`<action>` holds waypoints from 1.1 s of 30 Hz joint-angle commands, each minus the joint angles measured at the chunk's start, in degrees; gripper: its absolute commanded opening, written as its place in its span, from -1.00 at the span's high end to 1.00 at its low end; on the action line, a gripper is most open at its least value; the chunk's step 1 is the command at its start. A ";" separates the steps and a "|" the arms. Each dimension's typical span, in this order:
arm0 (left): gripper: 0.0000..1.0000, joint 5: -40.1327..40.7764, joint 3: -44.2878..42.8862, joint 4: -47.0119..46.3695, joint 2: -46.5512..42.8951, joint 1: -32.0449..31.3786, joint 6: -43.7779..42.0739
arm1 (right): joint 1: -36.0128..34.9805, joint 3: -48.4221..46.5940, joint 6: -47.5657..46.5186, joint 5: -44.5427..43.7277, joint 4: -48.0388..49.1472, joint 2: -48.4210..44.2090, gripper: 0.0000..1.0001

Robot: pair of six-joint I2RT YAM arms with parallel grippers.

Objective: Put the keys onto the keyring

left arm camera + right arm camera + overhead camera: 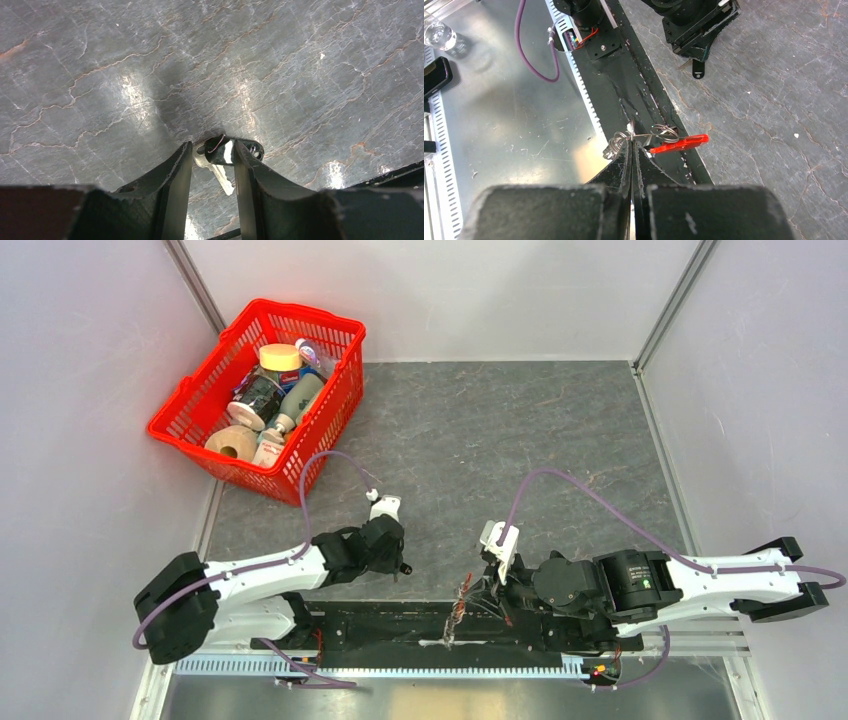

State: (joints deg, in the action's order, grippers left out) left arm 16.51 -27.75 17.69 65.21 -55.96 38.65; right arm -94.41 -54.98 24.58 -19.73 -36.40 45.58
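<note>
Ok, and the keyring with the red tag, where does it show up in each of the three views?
Top external: the keyring is low centre, over the black rail, at the tips of the right hand.
Left wrist: not in it.
Right wrist: the keyring is at centre, pinched in the right hand, with its red tag pointing right.
Shared landmark: the black rail along the table's near edge.
</note>
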 commanded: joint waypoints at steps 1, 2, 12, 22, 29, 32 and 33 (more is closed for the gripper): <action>0.17 1.77 -1.31 -3.19 0.71 0.07 -2.79 | -0.34 -0.26 0.85 -0.12 3.53 -0.81 1.00; 0.19 1.78 -1.35 -3.28 0.90 0.10 -3.03 | -0.35 -0.35 0.88 -0.08 3.53 -0.77 1.00; 0.33 1.94 -2.20 -3.54 2.88 0.11 -4.10 | -0.37 -0.39 0.81 0.34 3.54 -0.80 1.00; 0.84 1.85 -2.04 -2.95 2.52 0.13 -4.24 | -0.35 0.41 1.08 0.06 3.66 -1.12 1.00; 0.96 -1.28 -2.22 -2.43 -1.50 0.07 -6.08 | -0.35 0.44 1.27 0.67 3.62 -1.26 1.00; 0.95 -4.39 -2.63 -2.36 -5.11 0.11 -7.01 | -0.39 -0.01 1.42 1.54 3.04 -1.17 1.00; 0.96 -5.59 -2.88 -2.28 -6.37 0.08 -7.45 | -0.33 -0.19 1.28 1.77 2.79 -1.17 1.00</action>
State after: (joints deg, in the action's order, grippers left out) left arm 14.66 -28.14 16.25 63.83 -55.96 34.61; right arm -94.41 -54.74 25.08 -18.90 -36.03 45.43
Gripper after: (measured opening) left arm 0.029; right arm 0.007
